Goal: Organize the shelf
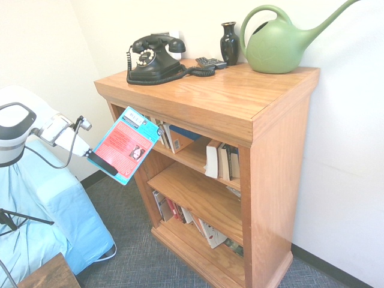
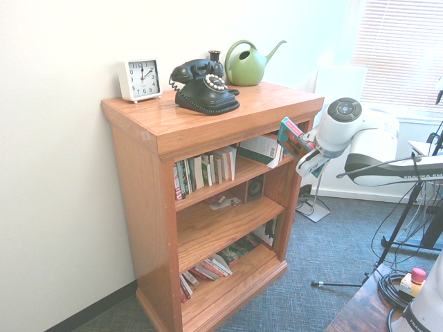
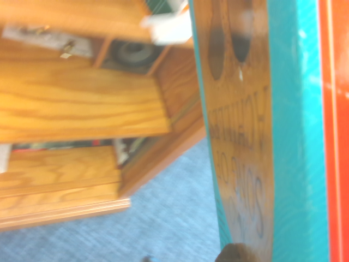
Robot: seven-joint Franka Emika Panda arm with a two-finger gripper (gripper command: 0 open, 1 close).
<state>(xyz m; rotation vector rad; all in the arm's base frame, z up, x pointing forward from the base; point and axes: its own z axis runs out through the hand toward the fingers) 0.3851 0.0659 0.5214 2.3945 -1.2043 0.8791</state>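
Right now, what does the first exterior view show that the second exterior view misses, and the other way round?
Only the first shows the held book's red and teal cover face-on and a remote beside the vase. Only the second shows the white clock and a window blind. Both share the shelf, black telephone, green watering can and the end effector shut on the book.

**Oak shelf and its load**

The shelf [image 2: 156, 180] carries a clock [image 2: 140, 79], a black telephone [image 1: 155, 58], a dark vase [image 1: 229, 42] and a green watering can [image 1: 277, 43] on top; books [image 2: 205, 170] stand on its top and bottom tiers, some leaning.
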